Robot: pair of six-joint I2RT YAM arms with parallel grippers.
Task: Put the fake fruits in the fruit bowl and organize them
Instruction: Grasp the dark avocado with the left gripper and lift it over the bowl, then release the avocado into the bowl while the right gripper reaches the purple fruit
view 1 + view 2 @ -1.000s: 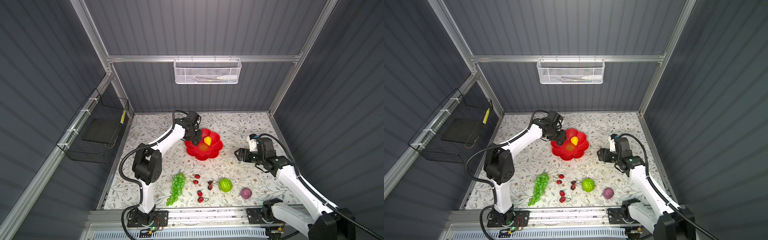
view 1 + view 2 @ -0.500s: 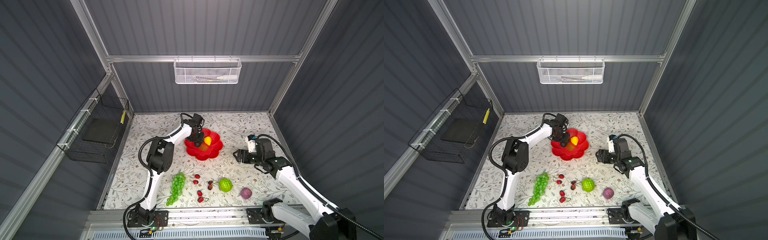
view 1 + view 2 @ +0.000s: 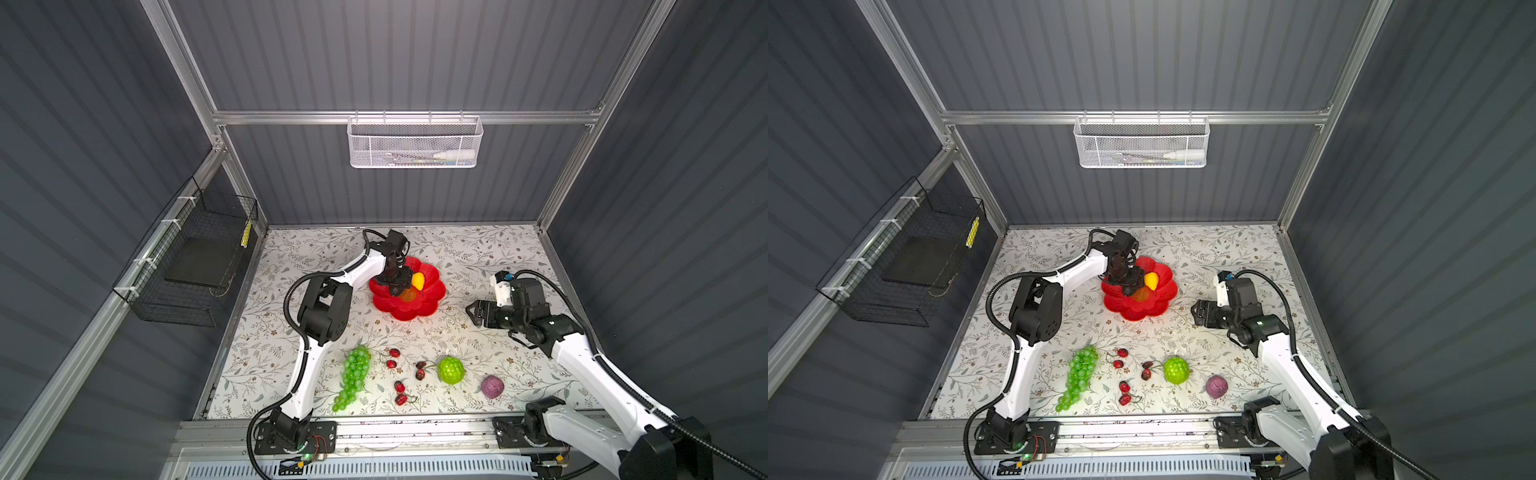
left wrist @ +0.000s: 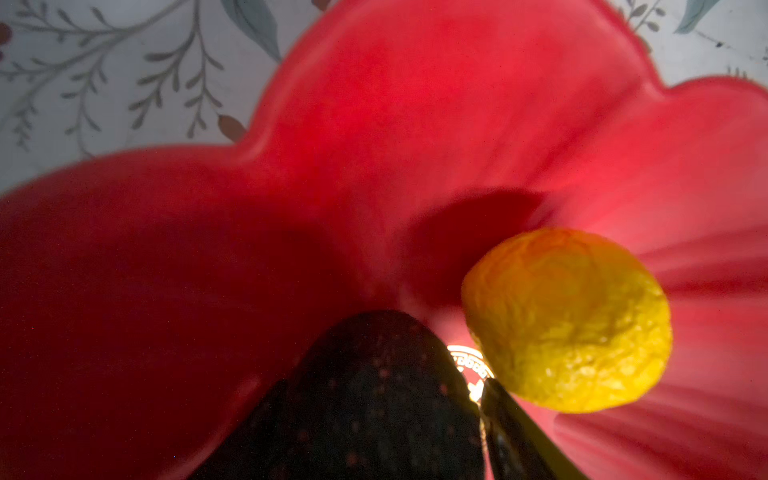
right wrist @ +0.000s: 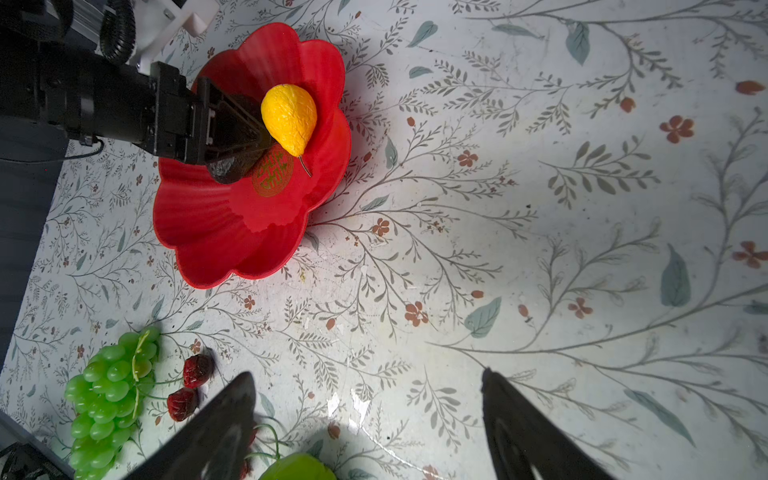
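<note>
At the front of the table (image 3: 478,257), the grape bunch (image 3: 353,382), cherries (image 3: 400,387), bumpy green ball (image 3: 451,370) and purple fruit (image 3: 492,386) lie where they lay a second ago. Farther in, the right gripper (image 3: 473,318) hovers with its fingers spread, barely shifted. Beyond it, the left gripper (image 3: 401,286) has swung from the fruit bowl (image 3: 415,311)'s rim to its middle. The avocado (image 4: 374,395) lies inside the bowl, just beside the pear (image 3: 418,281). Whether the left fingers pinch the avocado cannot be told.

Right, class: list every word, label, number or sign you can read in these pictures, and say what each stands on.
Gold emblem at the centre of the red bowl: a round ornamental sign, not legible as words.
Yellow tag on the black wire basket: too small to read.
Tube in the white mesh basket: any print too small.
Nothing else bears text.
</note>
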